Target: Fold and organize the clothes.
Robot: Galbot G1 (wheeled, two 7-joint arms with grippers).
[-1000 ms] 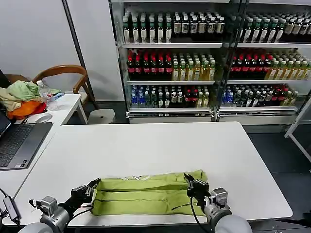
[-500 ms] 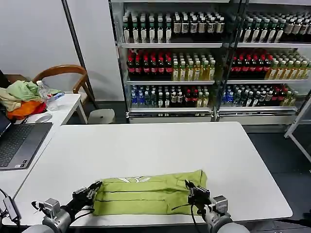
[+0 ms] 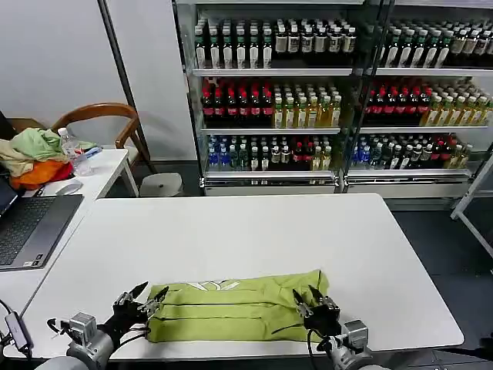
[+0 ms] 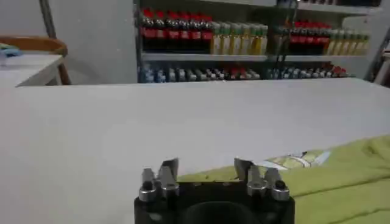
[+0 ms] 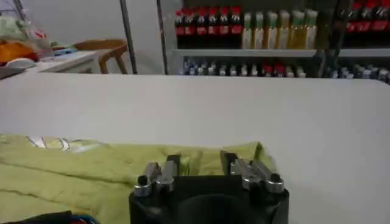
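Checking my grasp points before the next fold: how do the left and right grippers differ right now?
The left gripper sits just off the T-shirt's left end, over bare table; the right gripper sits over the cloth at the shirt's right end. The left lies nearer the shirt's near edge, the right about mid-width. Both have jaws open, holding nothing, at the table's near edge.

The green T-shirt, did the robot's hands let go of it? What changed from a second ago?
Yes. Both hands let go: the left hand and the right hand, which pinched the two ends of the folded lime green T-shirt a second ago, are now open. The shirt slid slightly nearer the table's front edge. It stayed folded in a long strip.
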